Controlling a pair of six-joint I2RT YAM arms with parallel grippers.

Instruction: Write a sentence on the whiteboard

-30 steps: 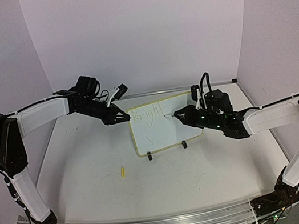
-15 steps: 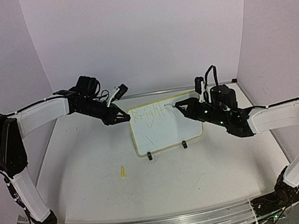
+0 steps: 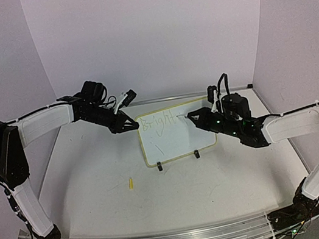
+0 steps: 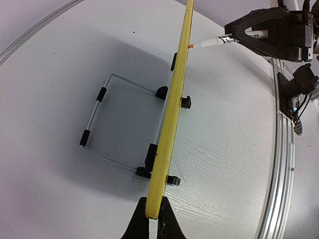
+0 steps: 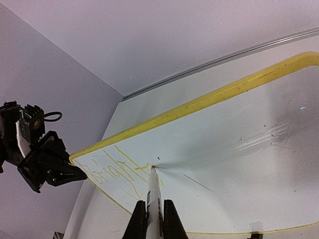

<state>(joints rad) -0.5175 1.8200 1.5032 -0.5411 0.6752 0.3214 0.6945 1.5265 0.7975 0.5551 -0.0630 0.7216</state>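
Note:
The whiteboard (image 3: pixel 178 135) stands tilted on its two black clip feet at mid table, its yellow rim (image 4: pixel 172 107) edge-on in the left wrist view. My left gripper (image 4: pixel 153 214) is shut on the board's left edge (image 3: pixel 137 125). "Bright", the start of the sentence (image 5: pixel 112 167), runs in yellowish strokes along the top left of the white face (image 5: pixel 239 144). My right gripper (image 5: pixel 153 209) is shut on a white marker (image 5: pixel 153 191), whose orange tip touches the board just right of the "t" (image 3: pixel 178 115).
A small yellow cap (image 3: pixel 130 183) lies on the white table in front of the board's left side. A wire stand (image 4: pixel 119 124) props the board from behind. A metal rail (image 3: pixel 168 237) runs along the near edge, and purple walls close in the back and sides.
My right gripper carried the marker up and to the right, from beside the first word to a spot just past the "t", then settled slightly lower. The left gripper and board stayed still.

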